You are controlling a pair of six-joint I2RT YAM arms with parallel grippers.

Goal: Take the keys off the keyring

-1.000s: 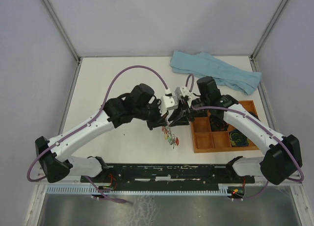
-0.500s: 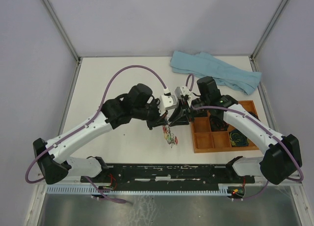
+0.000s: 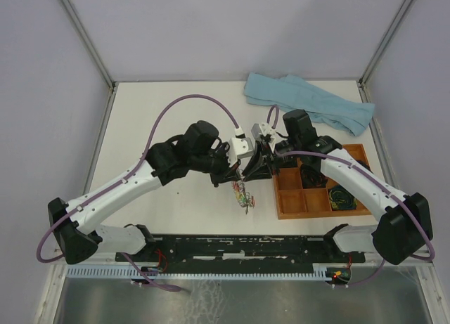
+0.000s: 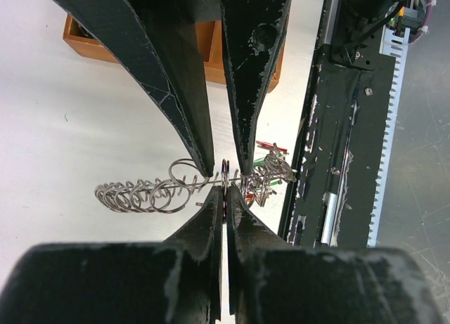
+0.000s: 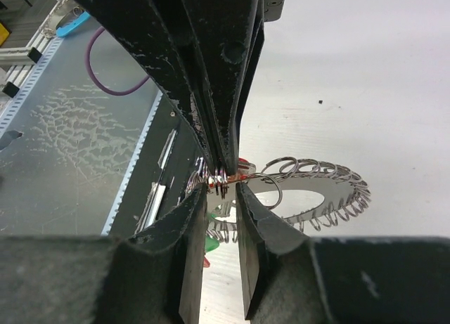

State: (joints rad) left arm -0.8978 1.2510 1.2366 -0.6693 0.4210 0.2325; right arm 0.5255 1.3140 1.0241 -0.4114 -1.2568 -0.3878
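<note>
Silvery-grey wire, the keyring (image 4: 148,194) is held above the white worktop (image 4: 84,127) at mid-table, where the two arms meet. In the left wrist view it shows edge-on. Its long axis runs from 9 o'clock to 3 o'clock, with the fringe of loops trailing toward 9. The keys (image 4: 271,162), with red and green heads, are bunched at the 3 o'clock end. The left pincer (image 4: 225,192) comes up from 6 o'clock and is clamped flat on the ring's wire near its middle. The right pincer (image 5: 221,194) enters opposite, from 12 o'clock in that view. Its jaws are narrow but parted and straddle the same stretch of wire; whether its pads touch metal I cannot tell. The keys lie just to the 3 o'clock side of both tips. The right arm, closing to take hold of the ring, can anchor it so that the left can let go and be the free one.
</note>
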